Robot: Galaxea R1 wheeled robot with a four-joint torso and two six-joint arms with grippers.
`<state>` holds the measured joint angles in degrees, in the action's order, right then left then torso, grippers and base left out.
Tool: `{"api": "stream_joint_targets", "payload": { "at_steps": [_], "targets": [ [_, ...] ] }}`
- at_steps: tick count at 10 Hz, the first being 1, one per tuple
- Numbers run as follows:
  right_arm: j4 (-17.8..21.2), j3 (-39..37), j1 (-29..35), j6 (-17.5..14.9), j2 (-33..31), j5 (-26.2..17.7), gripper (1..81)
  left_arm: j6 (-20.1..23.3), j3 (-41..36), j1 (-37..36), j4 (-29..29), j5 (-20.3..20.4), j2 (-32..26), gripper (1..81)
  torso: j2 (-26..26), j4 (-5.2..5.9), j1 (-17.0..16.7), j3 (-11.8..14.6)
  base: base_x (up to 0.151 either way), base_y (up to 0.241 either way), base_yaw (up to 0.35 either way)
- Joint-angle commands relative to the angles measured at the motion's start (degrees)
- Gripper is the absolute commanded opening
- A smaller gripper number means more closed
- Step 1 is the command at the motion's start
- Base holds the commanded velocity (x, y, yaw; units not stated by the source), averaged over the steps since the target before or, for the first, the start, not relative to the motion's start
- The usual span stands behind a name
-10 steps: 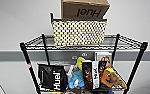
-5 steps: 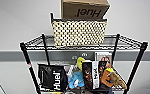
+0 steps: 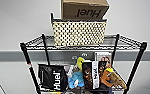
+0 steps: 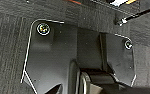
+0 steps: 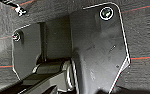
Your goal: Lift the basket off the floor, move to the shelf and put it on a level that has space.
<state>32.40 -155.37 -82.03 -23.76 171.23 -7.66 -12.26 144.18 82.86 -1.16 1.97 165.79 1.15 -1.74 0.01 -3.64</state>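
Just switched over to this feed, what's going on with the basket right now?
The basket sits on the top tier of the black wire shelf, with a brown Huel box inside it. Nothing is holding it. Both wrist cameras look down at the dark carpet floor with thin red stripes. The tier below holds a black Huel bag, toys and boxes.
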Motion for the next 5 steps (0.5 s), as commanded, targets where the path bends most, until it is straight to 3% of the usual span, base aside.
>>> {"api": "stream_joint_targets", "payload": {
  "at_steps": [1,3,5],
  "targets": [
    [-0.67,-2.30,-0.90,-1.03,3.62,2.21,81.1,-0.04,7.25,-1.78,-2.09,-2.85,5.34,81.1,0.00,0.00,0.00,0.00,0.000,0.000,0.000],
    [-0.59,-2.38,-2.04,-0.94,3.62,3.34,81.1,-0.13,8.23,-1.69,-2.09,-3.12,5.96,81.1,0.00,0.00,0.00,0.00,0.000,0.000,0.000],
    [-0.76,-2.12,-3.10,-0.94,3.97,7.66,81.1,-0.13,11.56,-1.69,-2.01,-3.47,7.80,81.1,0.00,0.00,-0.01,0.02,0.000,0.000,0.000]
  ]
}}
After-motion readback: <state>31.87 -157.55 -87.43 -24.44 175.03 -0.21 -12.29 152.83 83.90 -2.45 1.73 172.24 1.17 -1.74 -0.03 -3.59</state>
